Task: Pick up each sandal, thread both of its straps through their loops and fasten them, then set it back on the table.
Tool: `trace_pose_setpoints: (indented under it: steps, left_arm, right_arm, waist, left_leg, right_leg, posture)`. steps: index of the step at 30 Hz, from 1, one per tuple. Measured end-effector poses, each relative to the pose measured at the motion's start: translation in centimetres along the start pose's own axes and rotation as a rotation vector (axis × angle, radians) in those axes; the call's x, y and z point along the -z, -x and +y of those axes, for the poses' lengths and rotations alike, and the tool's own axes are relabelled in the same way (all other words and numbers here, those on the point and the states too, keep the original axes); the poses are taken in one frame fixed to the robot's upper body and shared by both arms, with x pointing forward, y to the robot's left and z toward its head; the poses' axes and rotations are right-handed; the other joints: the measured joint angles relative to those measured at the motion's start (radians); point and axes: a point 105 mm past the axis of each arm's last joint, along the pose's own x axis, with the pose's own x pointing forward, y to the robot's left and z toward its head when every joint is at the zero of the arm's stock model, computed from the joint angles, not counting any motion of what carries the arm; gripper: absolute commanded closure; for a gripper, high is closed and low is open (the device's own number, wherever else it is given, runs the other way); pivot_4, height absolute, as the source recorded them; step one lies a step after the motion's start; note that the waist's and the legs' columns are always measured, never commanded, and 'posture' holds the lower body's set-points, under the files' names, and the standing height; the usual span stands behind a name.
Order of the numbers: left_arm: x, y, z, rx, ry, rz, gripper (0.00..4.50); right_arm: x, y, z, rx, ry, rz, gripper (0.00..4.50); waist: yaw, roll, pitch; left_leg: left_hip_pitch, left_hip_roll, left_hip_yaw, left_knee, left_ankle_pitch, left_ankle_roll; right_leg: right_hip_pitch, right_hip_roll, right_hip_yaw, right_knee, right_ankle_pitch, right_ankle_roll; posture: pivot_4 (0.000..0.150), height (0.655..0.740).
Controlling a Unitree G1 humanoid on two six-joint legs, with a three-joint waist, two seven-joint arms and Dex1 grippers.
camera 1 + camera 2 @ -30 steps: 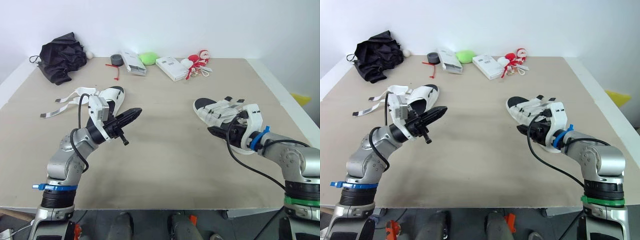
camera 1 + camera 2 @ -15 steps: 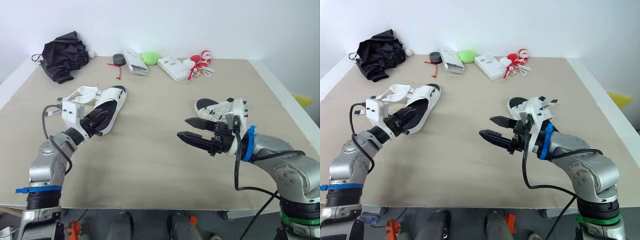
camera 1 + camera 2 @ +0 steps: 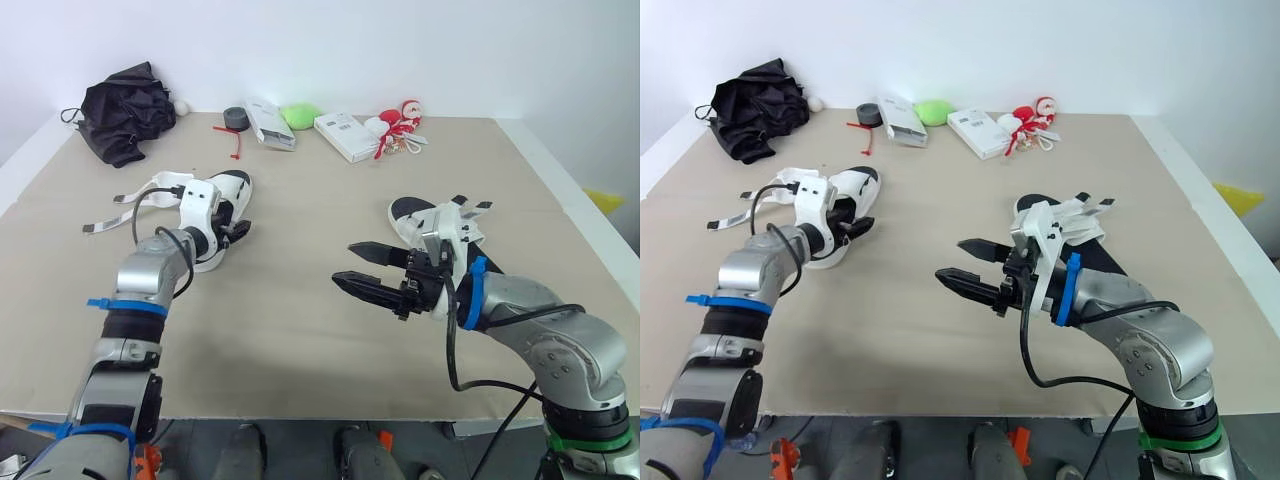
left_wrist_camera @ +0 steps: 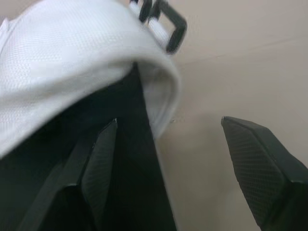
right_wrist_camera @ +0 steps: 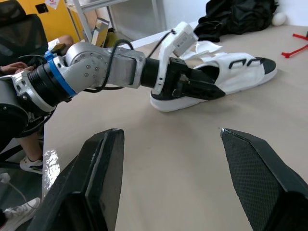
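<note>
1. L sandal lies flat on table, L side, toe pointing away from robot. Its straps trail loose off its L side, so not threaded. Metal loops sit on the white upper.
2. L gripper is at that sandal, jaws spread and straddling its side wall. One finger is over the black footbed, the other outside over bare table. Nothing pinched yet.
3. R sandal lies flat on table, R side, just behind the R arm. Can't tell if its straps are done up.
4. R gripper hangs above mid-table, jaws spread wide, empty, aimed twd the L sandal, well apart from it.
5. Step, by my read: pick-up of L sandal, grasp about to be made.
6. Next calls for: close L jaws on the side wall, lift clear, bring R gripper in to catch a loose strap end and feed it thru a loop.
7. Back edge: black cloth, boxes, small clutter. All well apart, no hindrance.
</note>
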Motion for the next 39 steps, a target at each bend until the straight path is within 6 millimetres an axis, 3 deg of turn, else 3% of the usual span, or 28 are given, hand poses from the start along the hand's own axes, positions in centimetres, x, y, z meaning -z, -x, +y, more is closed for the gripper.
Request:
trace_pose_setpoints:
  steps: [3, 10, 16, 17, 18, 19, 27, 31, 35, 36, 37, 38, 39]
  left_arm:
    - [-0.7, -1.5, -0.4, -0.010, 0.001, 0.003, 0.95]
    - [-1.3, -3.2, 0.2, -0.070, -0.025, -0.016, 0.95]
    - [-1.5, -3.5, 0.8, -0.100, -0.013, -0.060, 3.44]
    - [-1.5, -3.5, 0.9, -0.102, -0.011, -0.065, 3.62]
    - [-1.5, -3.5, 1.1, -0.106, -0.011, -0.071, 4.26]
    - [-1.6, -3.5, 1.1, -0.108, -0.012, -0.076, 4.41]
    - [-1.6, -3.3, 0.8, -0.063, -0.028, -0.090, 4.41]
    - [-1.7, -2.5, -1.8, 0.158, -0.037, -0.143, 4.41]
    - [-0.4, 0.5, -6.2, 0.512, -0.197, -0.130, 4.41]
    - [0.1, 2.1, -7.2, 0.629, -0.254, -0.110, 4.41]
    - [0.2, 2.5, -7.5, 0.664, -0.270, -0.104, 4.41]
    - [0.2, 4.4, -8.0, 0.774, -0.300, -0.081, 4.41]
    - [0.2, 4.5, -8.0, 0.776, -0.301, -0.081, 4.41]
  right_arm:
    - [-1.0, -0.7, -0.2, 0.023, 0.056, -0.035, 1.02]
    - [-1.0, -1.3, -1.1, 0.081, 0.075, -0.051, 1.02]
    - [-0.7, -1.6, -1.2, 0.088, 0.084, -0.044, 1.02]
    - [-0.7, -1.6, -1.2, 0.089, 0.085, -0.044, 1.02]
    - [-0.7, -1.6, -1.2, 0.090, 0.085, -0.044, 1.02]
    - [-0.7, -1.6, -1.2, 0.090, 0.084, -0.044, 1.02]
    - [-0.6, -1.5, -1.5, 0.094, 0.073, -0.045, 1.02]
    - [-0.8, -1.2, -1.7, 0.101, 0.076, -0.054, 1.02]
    - [-0.9, -0.8, -2.1, 0.107, 0.075, -0.053, 1.02]
    - [-0.9, -0.6, -2.2, 0.112, 0.078, -0.047, 1.02]
    - [-0.9, -0.4, -2.4, 0.121, 0.080, -0.043, 1.02]
    - [-1.2, 0.2, -2.7, 0.129, 0.088, -0.042, 1.02]
    - [-1.2, 0.2, -2.7, 0.130, 0.088, -0.042, 1.02]
  waist:
    - [0.000, 0.000, 0.000]
    - [0.000, 0.000, 0.000]
    - [0.000, 0.000, 0.000]
    - [0.000, 0.000, 0.000]
    - [0.000, 0.000, 0.000]
    - [0.000, 0.000, 0.000]
    - [0.000, 0.000, 0.000]
    - [0.000, 0.000, 0.000]
    - [-0.001, 0.000, 0.000]
    - [-0.002, 0.000, 0.000]
    - [-0.002, 0.000, 0.000]
    - [-0.004, 0.000, 0.000]
    - [-0.004, 0.000, 0.000]
  left_leg:
    - [0.000, 0.000, 0.000, 0.000, 0.001, -0.001]
    - [-0.001, -0.001, 0.000, 0.000, 0.001, -0.002]
    - [-0.001, -0.001, 0.000, 0.000, 0.001, -0.002]
    - [-0.001, -0.001, 0.000, 0.000, 0.001, -0.002]
    - [-0.001, -0.001, 0.000, 0.000, 0.001, -0.002]
    - [-0.001, -0.001, 0.000, 0.000, 0.001, -0.002]
    - [-0.001, -0.001, 0.000, 0.000, 0.001, -0.002]
    - [-0.002, -0.001, 0.000, -0.001, 0.001, -0.003]
    - [-0.002, -0.001, 0.000, -0.001, 0.000, -0.007]
    - [-0.002, 0.000, 0.000, -0.002, 0.000, -0.007]
    - [-0.002, 0.000, 0.000, -0.002, 0.000, -0.007]
    - [-0.002, 0.000, 0.000, -0.002, 0.000, -0.007]
    - [-0.001, 0.000, 0.000, -0.002, 0.000, -0.007]
  right_leg:
    - [0.000, 0.000, 0.000, 0.000, 0.001, 0.000]
    - [0.000, 0.000, 0.000, 0.000, 0.000, 0.001]
    - [-0.001, 0.000, 0.000, 0.000, 0.000, 0.001]
    - [-0.001, 0.000, 0.000, 0.000, 0.000, 0.001]
    - [0.000, 0.000, 0.000, 0.000, 0.000, 0.001]
    - [0.000, 0.000, 0.000, 0.000, 0.000, 0.001]
    - [-0.001, 0.000, 0.000, 0.000, 0.000, 0.001]
    - [-0.001, 0.000, 0.000, 0.000, 0.002, -0.003]
    - [-0.001, -0.001, 0.001, 0.000, 0.002, -0.006]
    - [-0.002, 0.000, 0.001, 0.000, 0.002, -0.006]
    - [-0.002, 0.000, 0.001, 0.001, 0.002, -0.006]
    - [-0.002, 0.001, 0.001, 0.001, 0.002, -0.006]
    - [-0.002, 0.001, 0.001, 0.001, 0.002, -0.006]
  posture:
    - [0.150, 0.7380]
    - [0.150, 0.7380]
    - [0.150, 0.7380]
    - [0.150, 0.7380]
    - [0.150, 0.7380]
    - [0.150, 0.7380]
    - [0.150, 0.7380]
    - [0.150, 0.7380]
    - [0.150, 0.7380]
    - [0.150, 0.7380]
    - [0.150, 0.7380]
    - [0.150, 0.7380]
    - [0.150, 0.7380]
